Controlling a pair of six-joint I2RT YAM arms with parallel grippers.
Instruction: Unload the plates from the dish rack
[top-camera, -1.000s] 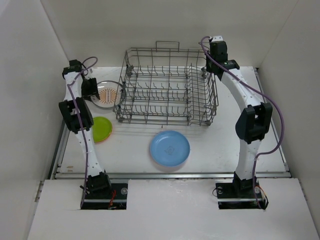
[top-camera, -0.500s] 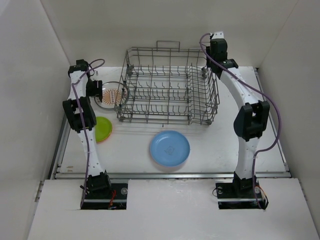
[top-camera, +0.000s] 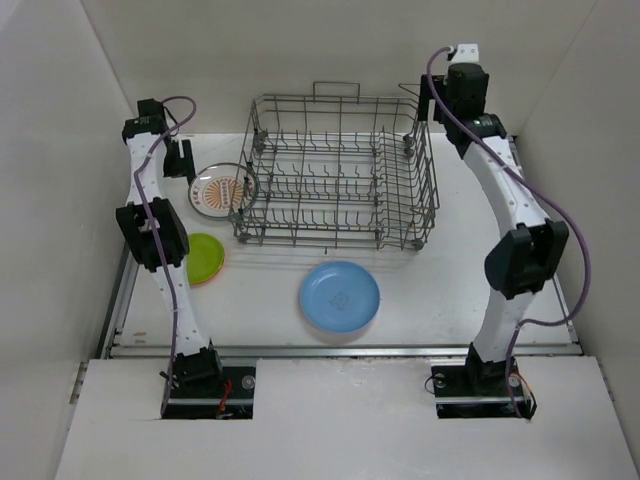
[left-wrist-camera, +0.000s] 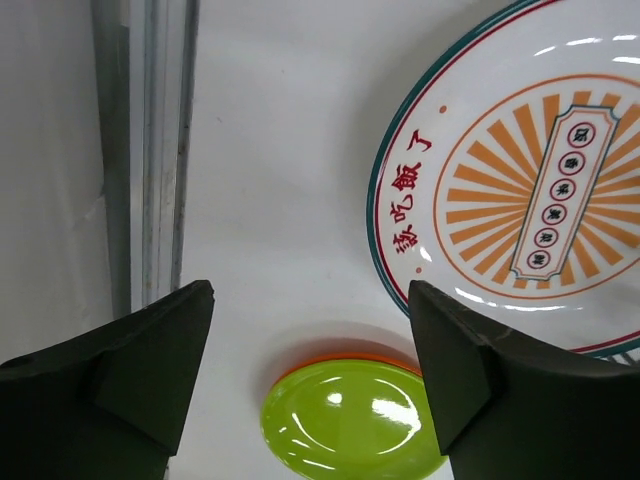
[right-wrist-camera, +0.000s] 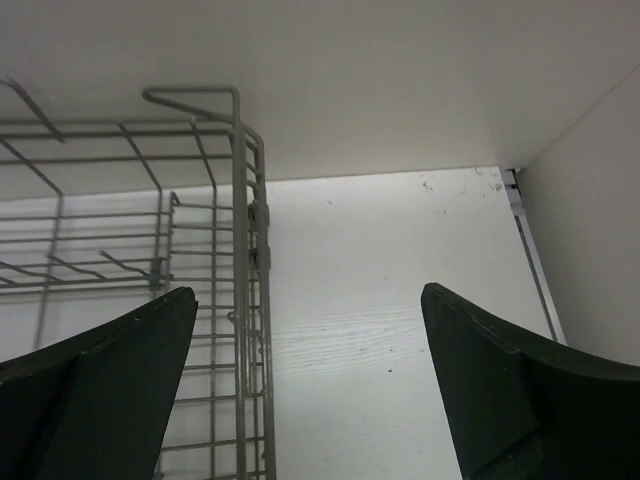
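The grey wire dish rack (top-camera: 340, 175) stands at the back middle of the table, and no plate shows in it. A white plate with a teal rim and orange rays (top-camera: 215, 188) (left-wrist-camera: 520, 190) lies flat against the rack's left side. In front of it a lime-green plate (top-camera: 203, 257) (left-wrist-camera: 350, 425) rests on an orange one (left-wrist-camera: 340, 357). A light blue plate (top-camera: 340, 296) lies before the rack. My left gripper (top-camera: 183, 163) (left-wrist-camera: 312, 370) hovers open just left of the white plate, holding nothing. My right gripper (top-camera: 428, 105) (right-wrist-camera: 310, 385) hangs open above the rack's back right corner (right-wrist-camera: 245, 250), empty.
White walls close in the back and both sides. A metal rail (left-wrist-camera: 150, 150) runs along the table's left edge, close to my left gripper. Bare tabletop (right-wrist-camera: 400, 300) lies to the right of the rack.
My left gripper has opened, released the white plate and drawn back to the left. My right gripper has opened wide and lifted up and to the right, away from the rack's corner.
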